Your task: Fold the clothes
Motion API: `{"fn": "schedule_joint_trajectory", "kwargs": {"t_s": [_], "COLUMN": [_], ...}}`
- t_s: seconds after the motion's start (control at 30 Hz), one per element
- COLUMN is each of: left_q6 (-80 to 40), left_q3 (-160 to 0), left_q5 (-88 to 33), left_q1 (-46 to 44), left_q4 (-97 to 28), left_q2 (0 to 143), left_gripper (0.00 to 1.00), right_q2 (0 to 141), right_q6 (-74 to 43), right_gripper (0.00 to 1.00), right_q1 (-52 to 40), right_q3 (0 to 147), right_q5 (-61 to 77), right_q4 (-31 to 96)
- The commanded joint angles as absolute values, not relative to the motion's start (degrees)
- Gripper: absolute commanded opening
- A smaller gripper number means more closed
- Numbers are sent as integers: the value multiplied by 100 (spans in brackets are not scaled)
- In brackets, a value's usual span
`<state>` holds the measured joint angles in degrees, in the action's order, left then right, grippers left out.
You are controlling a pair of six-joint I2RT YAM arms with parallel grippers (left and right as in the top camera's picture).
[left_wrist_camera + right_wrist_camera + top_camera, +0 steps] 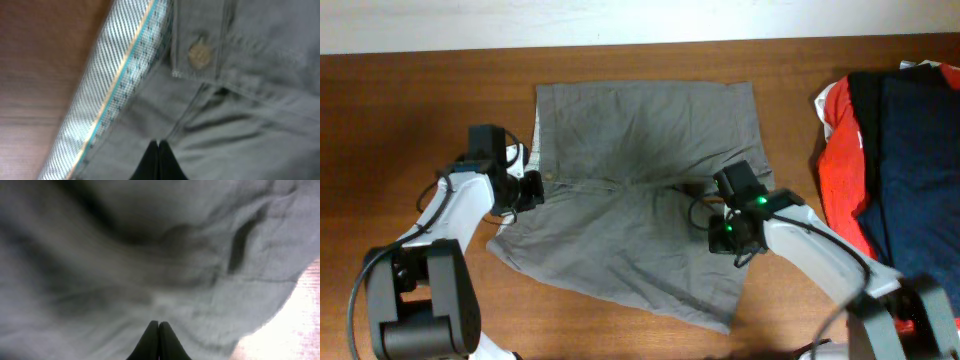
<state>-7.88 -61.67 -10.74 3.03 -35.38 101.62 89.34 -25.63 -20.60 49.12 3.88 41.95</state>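
The khaki-grey shorts (640, 130) lie spread on the wooden table, with the waistband on the left and the two legs pointing right. The lower leg slants toward the front edge. My left gripper (532, 186) is at the middle of the waistband and shut above the fabric. In the left wrist view its tips (158, 142) sit just below the button (199, 54) and the pale striped waistband lining (115, 95). My right gripper (712, 212) is at the hem of the lower leg on the right side. Its closed tips (158, 323) are empty above wrinkled cloth (150, 255).
A pile of red and navy clothes (890, 150) lies at the right edge of the table. Bare wood (400, 110) shows to the left of the shorts and along the front. The table's back edge meets a white wall.
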Motion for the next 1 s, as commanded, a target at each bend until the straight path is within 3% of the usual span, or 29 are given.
{"fn": "schedule_joint_trajectory", "kwargs": {"t_s": [0.0,0.07,0.2,0.27,0.37,0.47,0.57,0.63,0.73,0.83,0.97], "left_q6": [-611,-655,-810,-808,-808,-978,-548,-148,-34,-34,-36], "left_q3": [-5446,-5238,-5236,-5660,-6593,-7144,-7133,-7133,-7133,-7133,-7133], "left_q5": [-1149,-250,-217,-506,-1149,-1723,-1787,-2582,-2775,-2786,-2764], "left_q1": [314,316,316,316,316,316,316,316,316,316,316], "left_q4": [-2777,-2606,-2613,-2639,-2768,-3203,-3760,-3754,-3691,-3605,-3540], "left_q2": [10136,10138,10259,10136,9627,9111,9926,10543,11295,11303,11303], "left_gripper": [1,0,1,0,0,3,5,4,1,1,1], "right_q2": [9686,10313,10429,10095,9793,9172,8936,8938,8938,8938,8938], "right_q6": [-2873,-3081,-3365,-2200,-1496,-434,-60,-21,-248,-1125,-1511], "right_gripper": [4,4,4,6,16,27,23,19,15,7,7], "right_q1": [-2049,-2047,-1468,-908,-814,-829,-961,-1275,-1503,-1505,-1503], "right_q3": [4853,4853,4886,5144,5937,6650,6379,5817,4864,3634,2399], "right_q5": [-454,-781,-840,711,1446,3199,3607,3691,3732,3804,4136], "right_q4": [3918,3972,4445,4475,4947,5992,7067,7006,6746,5330,4399]}}
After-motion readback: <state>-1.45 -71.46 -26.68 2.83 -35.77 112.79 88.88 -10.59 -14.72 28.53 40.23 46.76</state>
